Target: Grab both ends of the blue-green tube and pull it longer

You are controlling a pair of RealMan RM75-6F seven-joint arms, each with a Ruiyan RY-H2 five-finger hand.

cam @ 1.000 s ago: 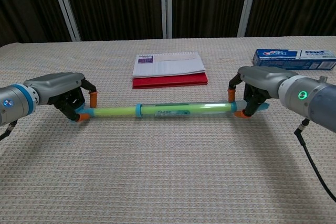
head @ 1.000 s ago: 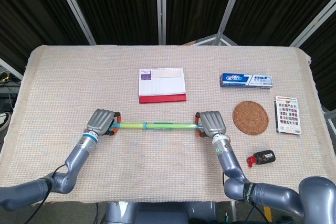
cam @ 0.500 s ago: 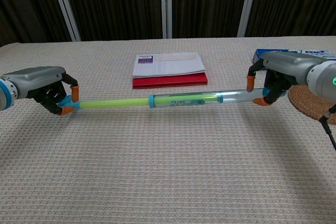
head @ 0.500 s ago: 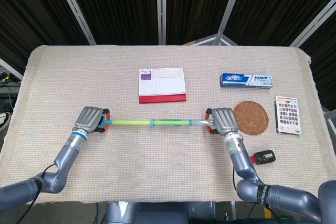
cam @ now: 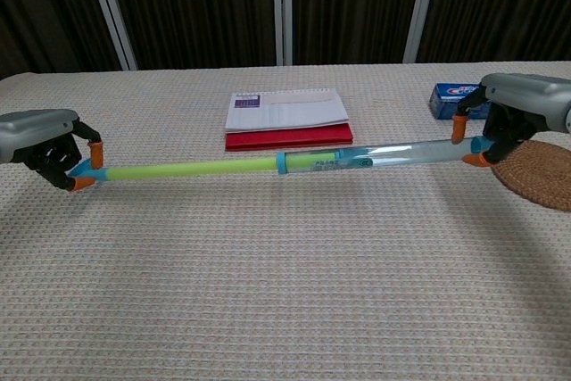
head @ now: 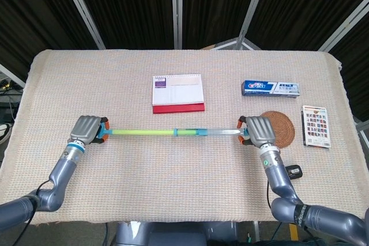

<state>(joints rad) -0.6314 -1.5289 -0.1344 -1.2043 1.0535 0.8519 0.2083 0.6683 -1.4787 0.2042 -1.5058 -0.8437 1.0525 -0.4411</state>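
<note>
Tube (head: pixel 173 132) lies across the table's (head: pixel 184 188) middle, parallel to the near edge, held at its ends by left hand (head: pixel 86 129) and right hand (head: pixel 260 132); calendar (head: pixel 177 92) behind it; toothpaste box (head: pixel 271 88), coaster (head: pixel 281 125) and card pack (head: pixel 316 126) toward the right edge.

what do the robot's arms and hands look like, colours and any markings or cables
Both arms are smooth grey metallic tubes with rounded joints. The left hand and right hand have silver-grey backs, black inner parts and orange fingertips. The left wrist has a blue ring; the right wrist has a small green light. A thin black cable loops by the left forearm.
</note>
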